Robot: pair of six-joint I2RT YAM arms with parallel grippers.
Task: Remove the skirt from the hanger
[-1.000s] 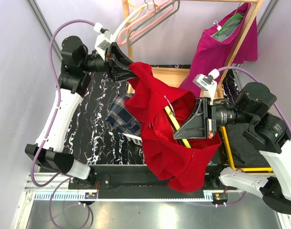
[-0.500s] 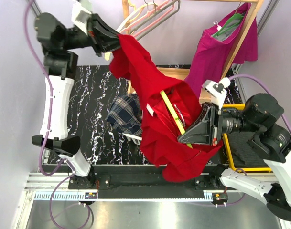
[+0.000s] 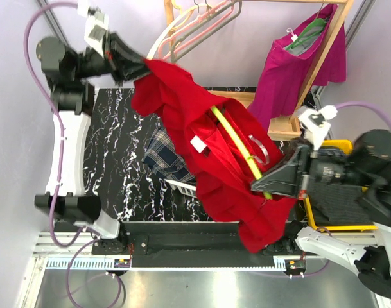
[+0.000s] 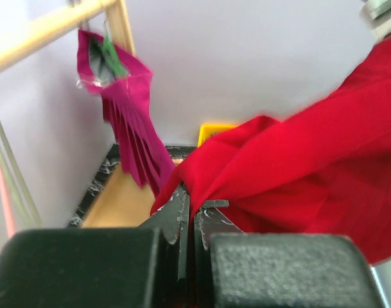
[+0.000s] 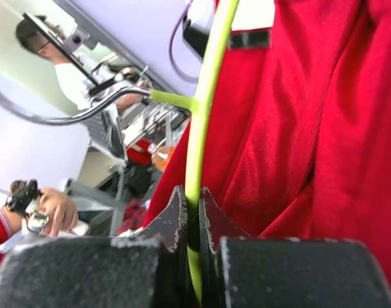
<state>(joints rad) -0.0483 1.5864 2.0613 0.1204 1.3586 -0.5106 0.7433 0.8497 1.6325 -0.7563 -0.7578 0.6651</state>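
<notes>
A red skirt hangs stretched in the air between my two grippers. Its yellow-green hanger runs slantwise inside the cloth, metal hook beside it. My left gripper is high at the back left, shut on the skirt's upper edge; the left wrist view shows red cloth pinched at the jaw tips. My right gripper is high on the right, shut on the hanger's bar. In the right wrist view the green bar runs up from between the fingers, with skirt to its right.
A plaid cloth lies on the black marbled table. A wooden rack at the back holds a magenta skirt and several bare hangers. A yellow-rimmed tray sits at the right.
My left gripper closed on the skirt's edge and rose up and to the left, pulling the cloth taut. My right gripper drew the hanger a little rightward.
</notes>
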